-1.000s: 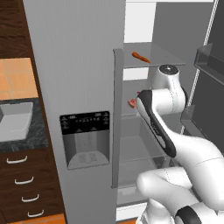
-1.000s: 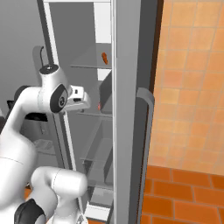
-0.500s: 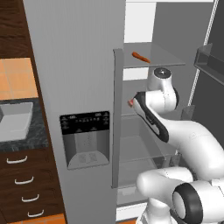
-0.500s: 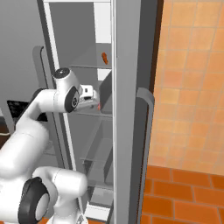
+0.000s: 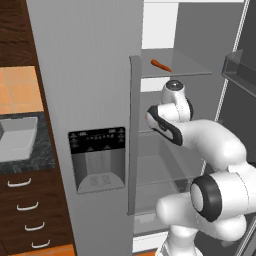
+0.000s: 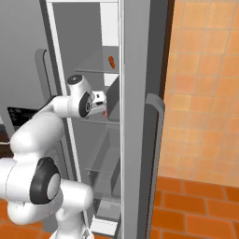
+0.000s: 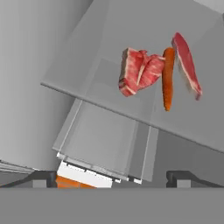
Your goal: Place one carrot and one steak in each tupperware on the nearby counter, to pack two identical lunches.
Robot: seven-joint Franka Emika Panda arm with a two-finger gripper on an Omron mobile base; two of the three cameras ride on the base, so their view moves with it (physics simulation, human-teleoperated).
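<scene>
Inside the open fridge, a clear glass upper shelf [image 5: 190,67] carries one small orange carrot [image 5: 160,65], lying alone toward its front. On the grey glass shelf below [image 7: 109,52] lie two red-pink steaks with pale fat streaks [image 7: 139,71] [image 7: 187,64] and a second orange carrot [image 7: 167,78] between them, touching the left steak. To the left, the black-grey marbled counter [image 5: 27,152] bears a pale rectangular tupperware tray [image 5: 19,135].

The white arm rises from its base, bends at a dark-jointed elbow and reaches forward at mid height, forearm roughly level. Its claw [image 7: 112,175] is spread wide, the two dark fingertips [image 7: 43,177] far apart with nothing between them, and it hangs free, touching nothing.
</scene>
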